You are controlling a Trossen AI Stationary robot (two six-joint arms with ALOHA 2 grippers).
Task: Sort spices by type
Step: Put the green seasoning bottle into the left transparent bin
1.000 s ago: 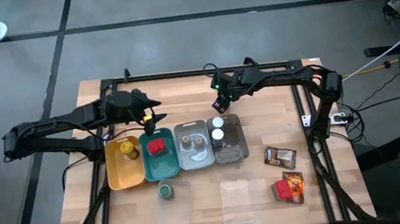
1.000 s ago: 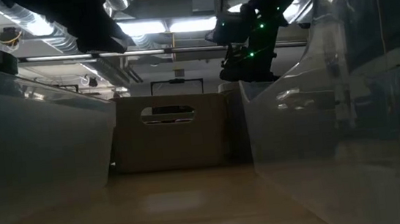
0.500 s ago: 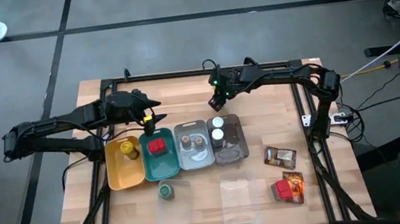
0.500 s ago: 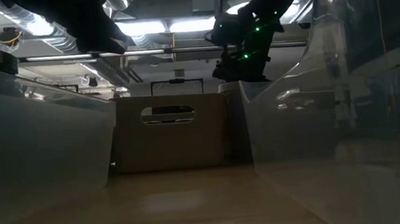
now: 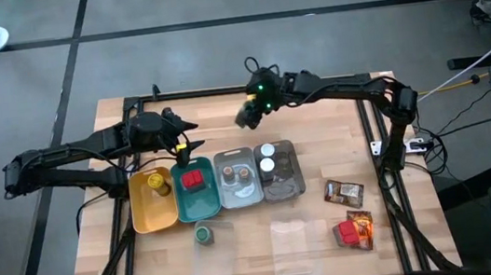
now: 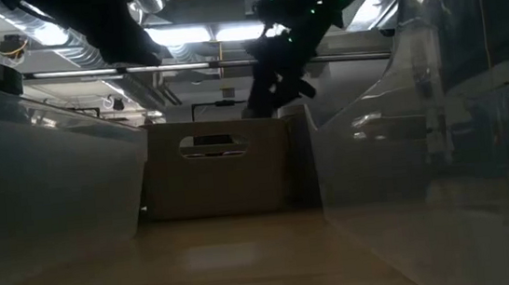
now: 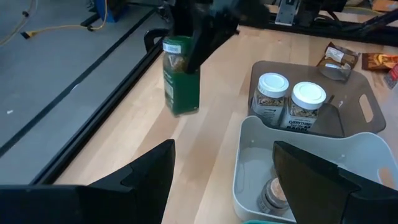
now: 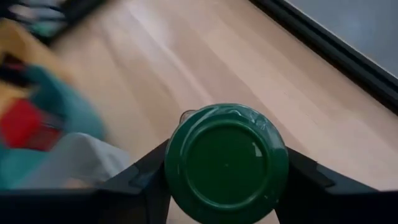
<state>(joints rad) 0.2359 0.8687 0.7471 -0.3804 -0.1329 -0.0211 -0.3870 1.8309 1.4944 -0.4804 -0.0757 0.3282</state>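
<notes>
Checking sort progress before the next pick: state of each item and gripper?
Green-capped glass jar: lifted off the table, clamped in right gripper.
Two white-capped jars: upright in dark grey tray.
Two brown-capped jars: upright in light grey tray.
Red box: in teal tray.
Second green-capped jar: in clear bin, unsorted.
Left gripper: jaws open, empty.

Four trays in a row just below the right gripper (image 5: 248, 116): one yellow tray (image 5: 143, 221), one teal tray (image 5: 184, 204), two grey trays (image 5: 230, 196). Two white-capped jars (image 7: 292, 102), two green-capped jars (image 5: 203, 235) with one clamped in that gripper, and two clear bins (image 5: 297, 249) farther off.
</notes>
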